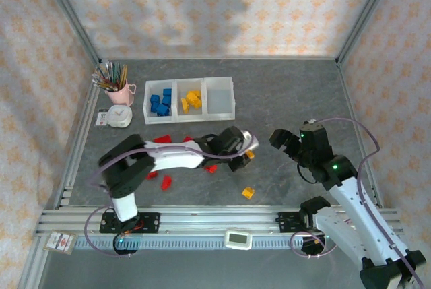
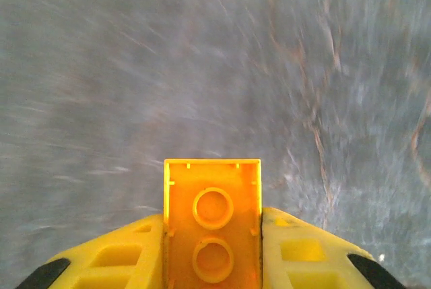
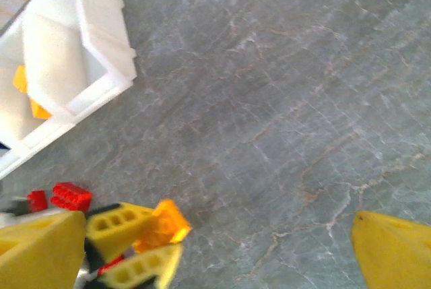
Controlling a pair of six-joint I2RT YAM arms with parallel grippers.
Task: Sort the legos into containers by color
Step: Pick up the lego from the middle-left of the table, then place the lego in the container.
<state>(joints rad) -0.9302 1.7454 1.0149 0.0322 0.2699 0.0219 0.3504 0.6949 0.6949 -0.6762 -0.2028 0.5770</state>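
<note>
The containers (image 1: 188, 121) sit at the far middle of the worktop (image 1: 289, 93), with blue legos (image 1: 160, 102) in the left bin and yellow-orange legos (image 1: 192, 100) in the middle one. The left pincer (image 1: 245, 151) is clamped on a yellow-orange brick (image 2: 212, 225) over the worktop's centre, well short of the tray. The brick's hollow underside, with two round tubes, faces the wrist camera. Its long axis runs along the fingers (image 2: 303, 252) and points out past their tips, and its near end is cut off by the frame edge. The right pincer (image 1: 281, 139) stands near, its own fingers (image 3: 394, 252) wide apart. Red bricks (image 1: 166, 182) lie partly hidden beside the left arm (image 1: 168, 157). The worktop looks smeared in the left wrist view.
</note>
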